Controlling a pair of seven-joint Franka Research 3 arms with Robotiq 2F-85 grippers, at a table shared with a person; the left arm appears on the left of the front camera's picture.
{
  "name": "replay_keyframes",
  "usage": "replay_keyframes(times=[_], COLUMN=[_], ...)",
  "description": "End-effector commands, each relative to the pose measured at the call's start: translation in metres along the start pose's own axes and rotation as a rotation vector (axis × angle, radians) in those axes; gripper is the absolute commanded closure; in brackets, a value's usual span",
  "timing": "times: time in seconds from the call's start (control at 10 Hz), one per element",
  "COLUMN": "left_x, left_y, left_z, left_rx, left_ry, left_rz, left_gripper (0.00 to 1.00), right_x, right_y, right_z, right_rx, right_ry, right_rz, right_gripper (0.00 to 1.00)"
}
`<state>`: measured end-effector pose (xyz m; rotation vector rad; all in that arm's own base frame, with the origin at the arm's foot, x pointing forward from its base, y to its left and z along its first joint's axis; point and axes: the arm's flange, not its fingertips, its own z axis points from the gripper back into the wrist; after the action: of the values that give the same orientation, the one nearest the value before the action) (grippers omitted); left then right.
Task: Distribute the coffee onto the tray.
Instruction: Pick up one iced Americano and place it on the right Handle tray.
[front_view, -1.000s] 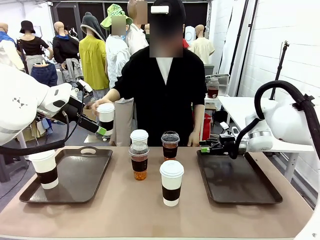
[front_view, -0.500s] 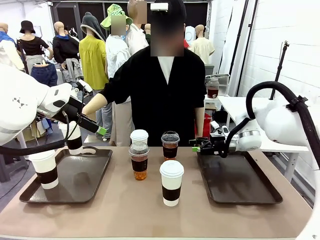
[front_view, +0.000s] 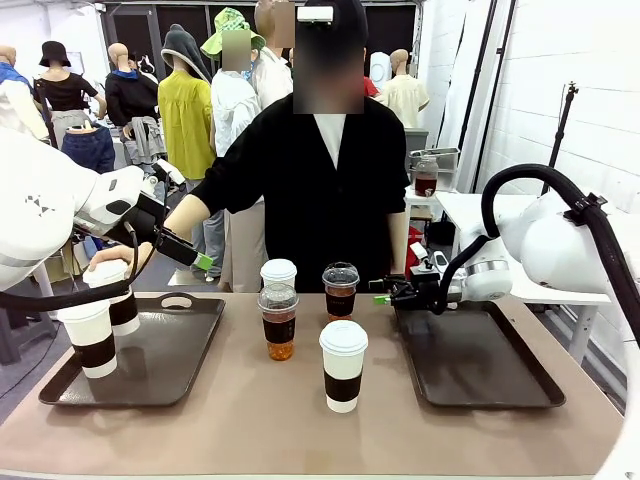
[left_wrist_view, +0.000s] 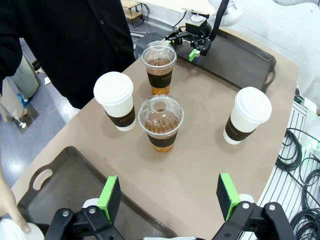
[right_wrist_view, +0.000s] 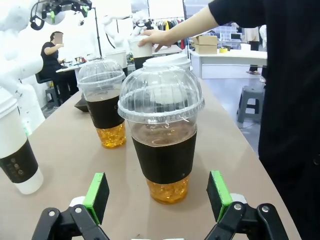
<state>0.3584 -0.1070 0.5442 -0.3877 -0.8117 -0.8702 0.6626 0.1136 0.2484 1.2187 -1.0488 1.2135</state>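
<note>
Right claw (front_view: 381, 298) and left claw (left_wrist_view: 168, 196) of mine both gape empty; one paper cup stands on the left tray (front_view: 170, 355), a second is still in the person's hand there, four cups (front_view: 343, 365) wait on the table (front_view: 250, 420), right tray (front_view: 480, 360) bare.

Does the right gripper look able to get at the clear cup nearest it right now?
Probably yes: the right gripper faces that clear cup head-on, jaws open, nothing standing between them.

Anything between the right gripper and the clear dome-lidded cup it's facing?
No. In the right wrist view, the tabletop between the open right gripper and that dome-lidded cup is bare.
</note>
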Motion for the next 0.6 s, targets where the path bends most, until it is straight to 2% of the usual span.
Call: replay_keyframes(times=[0.0,0.5], left_x=[-0.0009,-0.0009], left_y=[0.0007,0.0007], left_z=[0.0012,0.0012], left_rx=[-0.007,-0.007], left_ry=[0.001,0.001], left_rz=[0.004,0.004], left_gripper=[0.0,0.0], right_x=[0.0009,-0.0031], right_y=[0.0012,-0.0032], right_z=[-0.0007,-0.0066], right_rx=[0.011,-0.006], right_ry=[-0.009,-0.003], right_rz=[-0.002,0.004], right_gripper=[0.0,0.0])
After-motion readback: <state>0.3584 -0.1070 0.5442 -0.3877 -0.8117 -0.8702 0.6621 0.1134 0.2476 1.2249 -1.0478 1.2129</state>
